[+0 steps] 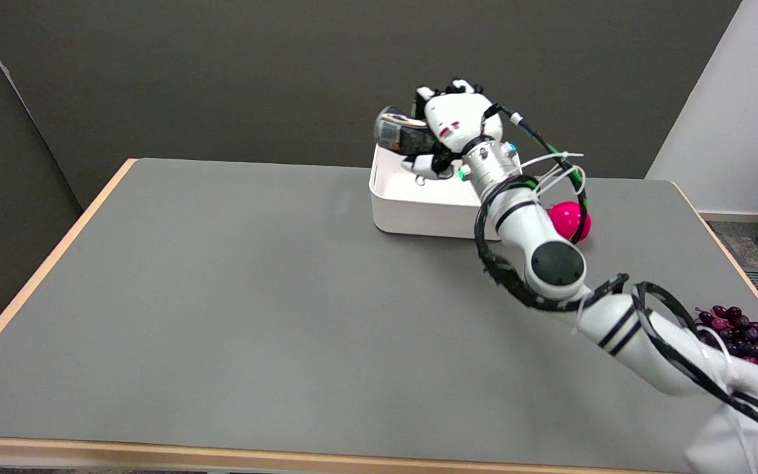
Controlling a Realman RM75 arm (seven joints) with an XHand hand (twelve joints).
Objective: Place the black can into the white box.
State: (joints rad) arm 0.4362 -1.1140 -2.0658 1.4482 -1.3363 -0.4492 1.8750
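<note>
I have the grey surface (221,296) filling most of my view, light wood along its edges, with a dark wall behind it and a pale wall at the far right. My right arm (550,263) comes in from the lower right and runs diagonally up across the surface, white with black cable loops wrapped round it, reaching to the far side.

The white box (405,210) sits at the back of the surface, right of centre, open at the top with rounded corners; the arm crosses in front of its right part, so I only see its left and front walls and some of the inside floor.

My right hand (448,128) is up in the air over the box, fingers wrapped round the black can (400,135). I am holding the can on its side, its silver-rimmed end pointing left, past the hand. It hangs above the box's left rear part, against the dark wall in my view, and is clear of the box rim.

At the right edge of the surface lies a bunch of dark purple grapes (744,336), partly behind my forearm. Smaller than that, a pink ball (573,220) rests just right of the box, half hidden behind the arm.
</note>
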